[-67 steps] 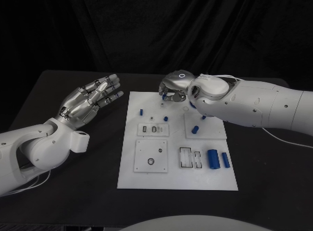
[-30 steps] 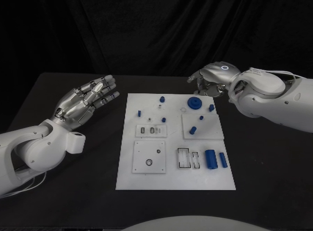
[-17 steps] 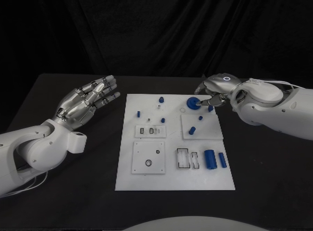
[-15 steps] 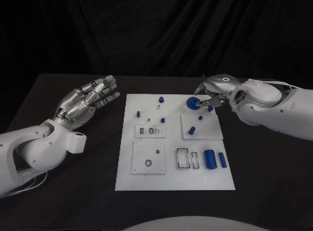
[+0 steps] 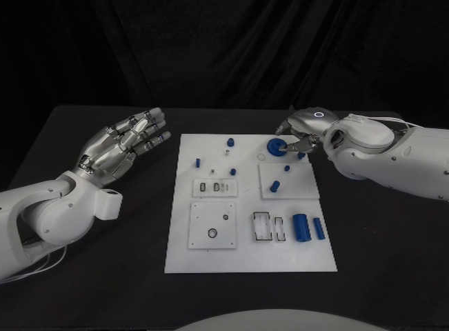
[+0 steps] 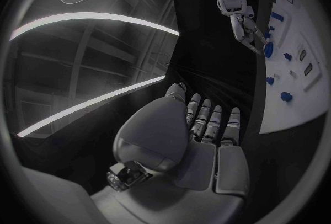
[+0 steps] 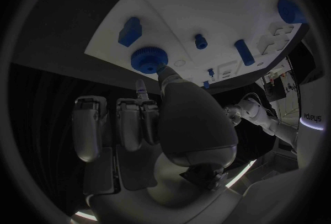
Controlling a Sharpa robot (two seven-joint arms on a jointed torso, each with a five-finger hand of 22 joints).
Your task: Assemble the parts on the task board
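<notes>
Since a second earlier, your right hand [image 5: 302,135] had stayed at the blue knob [image 5: 277,145] at the task board's [image 5: 250,256] far edge, fingertips touching it. Left hand [image 5: 122,145] hovered open. That knob looked light, rigid; grip its ribbed rim.

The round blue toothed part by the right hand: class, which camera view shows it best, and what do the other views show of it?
The right wrist view: the round blue toothed part is large there, teeth visible, with a fingertip of the right hand at its edge. The head view shows it small, partly behind fingers. The left wrist view shows a distant blue spot.
</notes>
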